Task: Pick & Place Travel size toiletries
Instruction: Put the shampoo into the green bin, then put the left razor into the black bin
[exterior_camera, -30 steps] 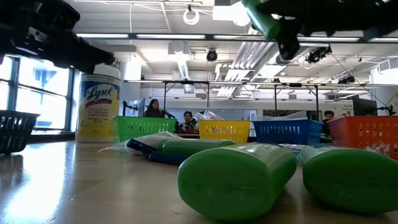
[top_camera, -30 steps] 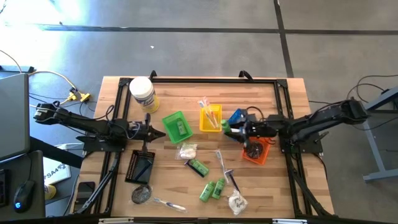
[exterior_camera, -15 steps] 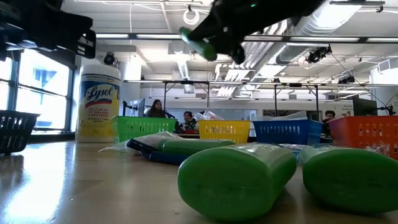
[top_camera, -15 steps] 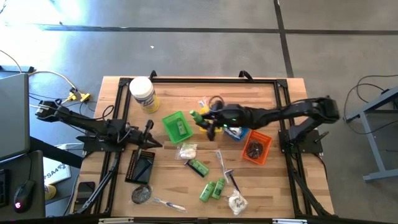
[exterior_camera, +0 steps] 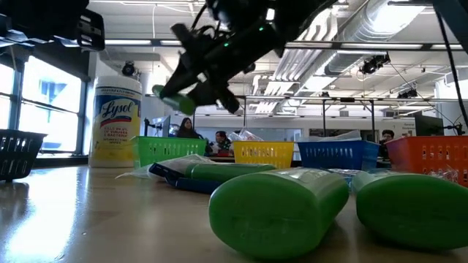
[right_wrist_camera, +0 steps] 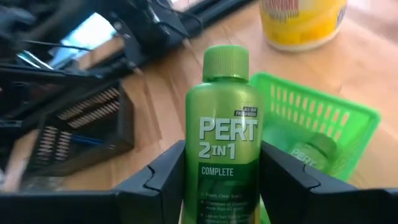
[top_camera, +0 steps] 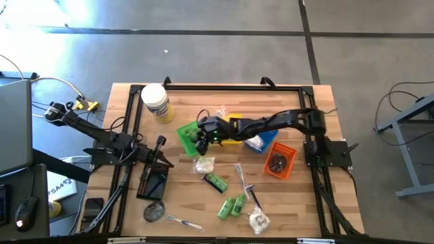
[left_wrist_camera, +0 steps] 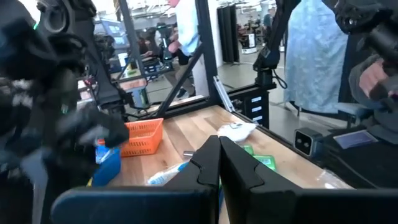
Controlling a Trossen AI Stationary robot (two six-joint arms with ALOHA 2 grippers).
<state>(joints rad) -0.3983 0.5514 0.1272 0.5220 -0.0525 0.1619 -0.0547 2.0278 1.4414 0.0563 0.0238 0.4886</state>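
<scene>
My right gripper hangs over the green tray, shut on a small green PERT bottle. In the low view the bottle slants cap-up. A second green bottle lies inside the tray. Loose toiletries rest on the wood: green tubes, another tube, white packets, a dark sachet and a wrapped razor. My left gripper is shut and holds nothing, beside the black tray; its fingers are pressed together. My right gripper pinches the green bottle by the two sides of its body, between the two fingers. The fingers reach from the table's right, slanting downward. The bottle lies across them with its cap pointing away, lifted clear above the green tray.
A large white jar with a yellow label stands at the far left. The yellow tray, blue tray and orange tray sit in a row under and beside my right arm. Black frame rails border the table.
My right gripper has swept toward the table's left edge, from over the orange and blue trays to above the green tray. It carried the green bottle and tipped further downward. My left arm has swung slightly toward the near edge, still shut.
</scene>
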